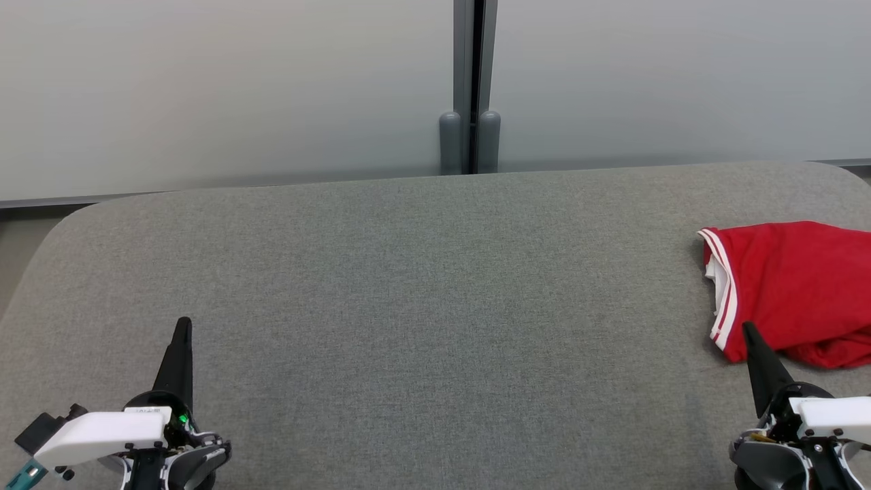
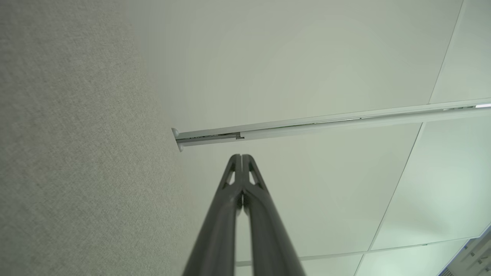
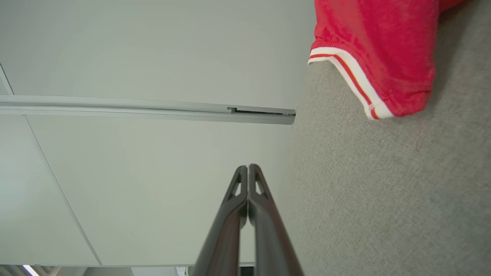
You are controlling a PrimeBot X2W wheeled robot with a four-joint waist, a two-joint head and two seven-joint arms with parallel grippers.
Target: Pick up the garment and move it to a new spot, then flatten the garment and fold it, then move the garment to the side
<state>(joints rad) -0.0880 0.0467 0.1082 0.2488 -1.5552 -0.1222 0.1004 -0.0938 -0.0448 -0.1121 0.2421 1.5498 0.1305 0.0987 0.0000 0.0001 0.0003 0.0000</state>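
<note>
Garment (image 1: 796, 286), red with white-striped trim, lies crumpled on the grey table (image 1: 435, 306) at the right edge of your head view. There the left claw (image 1: 183, 323) sits lower left, well apart from it, and the right claw (image 1: 748, 329) points up near the hem. Your left wrist view shows that claw's fingers pressed together, empty. Your right wrist view shows the same, with the garment ahead, untouched.

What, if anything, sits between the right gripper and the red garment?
Nothing visible. The shut right gripper sits just short of the crumpled red garment with white-striped trim; only bare grey fabric surface lies between them.
</note>
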